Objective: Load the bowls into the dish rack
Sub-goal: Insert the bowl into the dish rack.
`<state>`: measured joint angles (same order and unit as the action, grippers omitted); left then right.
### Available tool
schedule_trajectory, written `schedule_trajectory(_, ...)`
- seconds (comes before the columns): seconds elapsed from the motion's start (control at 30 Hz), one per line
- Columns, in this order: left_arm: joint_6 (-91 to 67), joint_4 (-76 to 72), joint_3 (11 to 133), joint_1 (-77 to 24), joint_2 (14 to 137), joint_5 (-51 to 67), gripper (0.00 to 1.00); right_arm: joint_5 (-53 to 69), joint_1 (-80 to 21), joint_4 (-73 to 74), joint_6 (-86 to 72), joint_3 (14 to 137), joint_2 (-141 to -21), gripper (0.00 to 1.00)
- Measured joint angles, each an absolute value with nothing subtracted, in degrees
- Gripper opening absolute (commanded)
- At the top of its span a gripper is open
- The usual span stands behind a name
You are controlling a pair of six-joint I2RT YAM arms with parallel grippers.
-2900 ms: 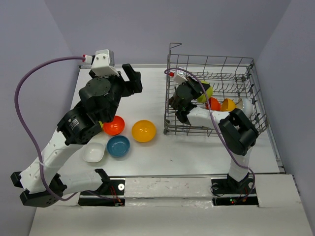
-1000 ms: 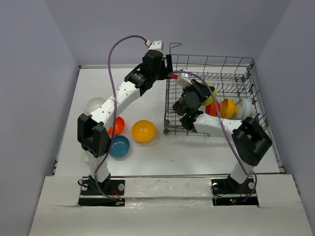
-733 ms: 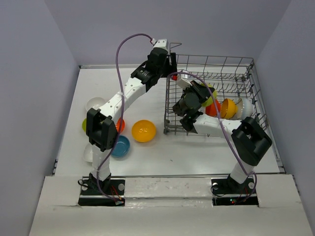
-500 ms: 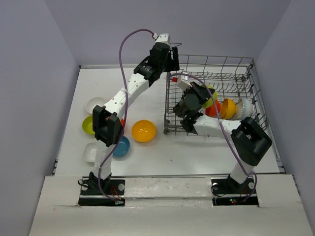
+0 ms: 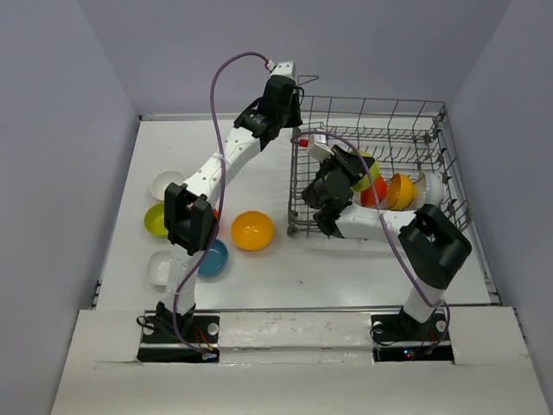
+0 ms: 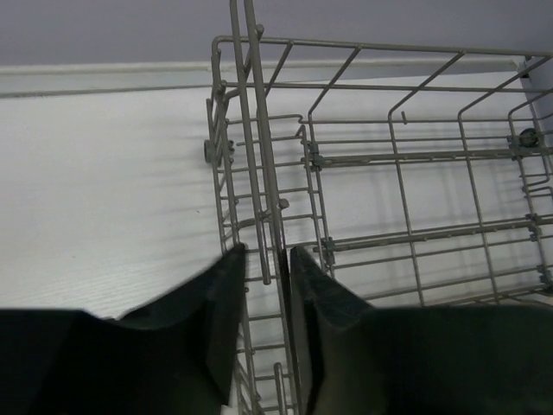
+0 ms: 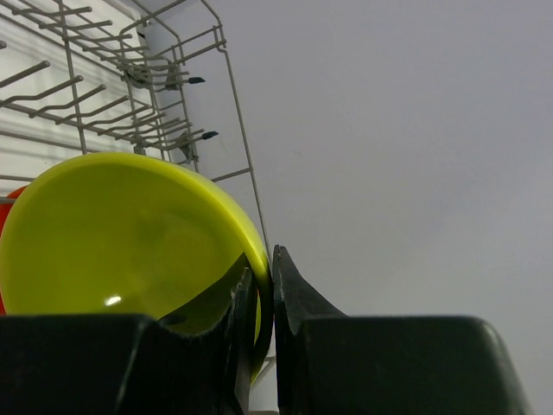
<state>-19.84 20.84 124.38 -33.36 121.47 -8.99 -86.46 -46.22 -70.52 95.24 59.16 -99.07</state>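
The dish rack (image 5: 371, 102) stands at the right of the table. My right gripper (image 5: 350, 171) is inside it, shut on the rim of a lime green bowl (image 5: 364, 162), which fills the right wrist view (image 7: 121, 233) with the gripper (image 7: 262, 259) pinching its edge. Red-orange (image 5: 374, 193), orange-yellow (image 5: 401, 190) and white (image 5: 429, 190) bowls stand in the rack beside it. My left gripper (image 5: 292, 93) is at the rack's far left corner. In the left wrist view the gripper (image 6: 266, 251) straddles the corner wires (image 6: 270, 173), jaws narrowed, a thin gap on the left side.
Several bowls lie on the table's left: white (image 5: 164, 183), lime green (image 5: 154, 220), orange-yellow (image 5: 251, 230), blue (image 5: 212, 258) and a squarish white one (image 5: 161, 269). A red-orange bowl (image 5: 213, 221) peeks from behind the left arm's elbow (image 5: 190, 220). Grey walls close in the table.
My left arm swung from the table's left side to the rack's far left corner, and its jaws narrowed around the wires. The right gripper kept hold of the lime bowl, hardly moving.
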Motion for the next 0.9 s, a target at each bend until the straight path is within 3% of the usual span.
schedule_trajectory(0.13, -19.97, 20.14, 124.31, -33.34, 121.47, -8.12, 0.0, -86.52, -46.22, -72.01, 100.14, 60.31, -102.06, 0.01)
schedule_trajectory(0.9, -20.45, 14.33, 112.95, -34.72, 114.69, -8.34, 0.0, -86.67, -45.1, -73.8, 105.84, 68.64, -104.05, 0.01)
